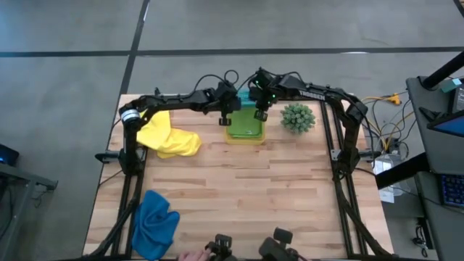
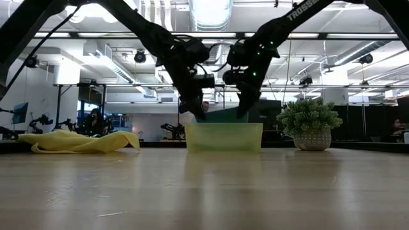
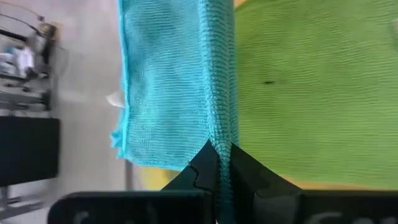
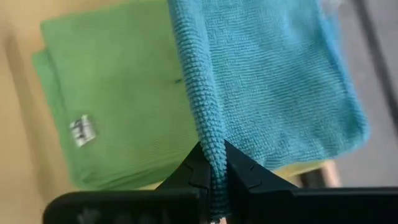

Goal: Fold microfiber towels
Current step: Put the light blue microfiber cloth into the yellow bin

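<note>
Left gripper [image 3: 219, 163] and right gripper [image 4: 214, 167] each pinching the teal towel's [image 4: 280, 81] edge, held above the folded lime green towel [image 4: 118, 93] in the bin [image 2: 223, 137], yellow towel [image 1: 168, 135] and blue towel [image 1: 154, 223] lying apart.

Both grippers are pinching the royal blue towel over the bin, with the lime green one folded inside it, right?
Not quite. The towel pinched by the left gripper and right gripper is teal, not royal blue, as both wrist views show. The royal blue towel lies crumpled near the table's front left corner in the high view. The rest holds: the lime green towel lies folded in the bin.
</note>
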`<state>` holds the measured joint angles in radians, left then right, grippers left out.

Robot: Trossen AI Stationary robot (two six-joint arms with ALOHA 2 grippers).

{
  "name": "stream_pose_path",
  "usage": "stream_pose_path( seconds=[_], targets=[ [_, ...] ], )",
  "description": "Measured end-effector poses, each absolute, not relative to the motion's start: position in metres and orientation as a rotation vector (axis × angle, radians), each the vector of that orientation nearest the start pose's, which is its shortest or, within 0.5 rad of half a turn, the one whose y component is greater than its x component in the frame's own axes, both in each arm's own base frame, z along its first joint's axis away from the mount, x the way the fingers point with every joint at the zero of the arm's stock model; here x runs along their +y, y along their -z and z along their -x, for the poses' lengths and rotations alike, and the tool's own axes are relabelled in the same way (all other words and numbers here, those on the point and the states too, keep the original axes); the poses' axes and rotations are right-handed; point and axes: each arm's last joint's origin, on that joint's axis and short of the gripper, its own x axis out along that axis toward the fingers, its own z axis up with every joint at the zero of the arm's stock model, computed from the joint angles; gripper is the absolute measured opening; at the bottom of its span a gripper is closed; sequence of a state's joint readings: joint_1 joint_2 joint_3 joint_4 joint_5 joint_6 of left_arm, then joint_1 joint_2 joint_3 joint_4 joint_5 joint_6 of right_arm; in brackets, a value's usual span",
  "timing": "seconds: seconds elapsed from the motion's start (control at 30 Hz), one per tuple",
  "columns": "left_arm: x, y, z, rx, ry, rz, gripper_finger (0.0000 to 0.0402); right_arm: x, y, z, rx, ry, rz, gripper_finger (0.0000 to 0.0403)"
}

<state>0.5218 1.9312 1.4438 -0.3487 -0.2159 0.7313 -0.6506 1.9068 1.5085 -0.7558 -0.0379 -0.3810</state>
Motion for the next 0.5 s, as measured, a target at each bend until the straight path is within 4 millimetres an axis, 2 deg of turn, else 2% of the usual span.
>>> stream_pose_path(
  seconds=[0.23, 0.5],
  targets=[
    [0.204, -0.201, -0.362, 1.043, -0.260, -0.477, 0.0000, -0.225, -0.192, -0.312, 1.198, 0.291, -0.072, 0.0008],
    [0.197, -0.198, -0.364, 1.033, -0.255, -0.427, 0.0000, -0.221, -0.183, -0.311, 1.167, 0.275, -0.137, 0.0015]
  ],
)
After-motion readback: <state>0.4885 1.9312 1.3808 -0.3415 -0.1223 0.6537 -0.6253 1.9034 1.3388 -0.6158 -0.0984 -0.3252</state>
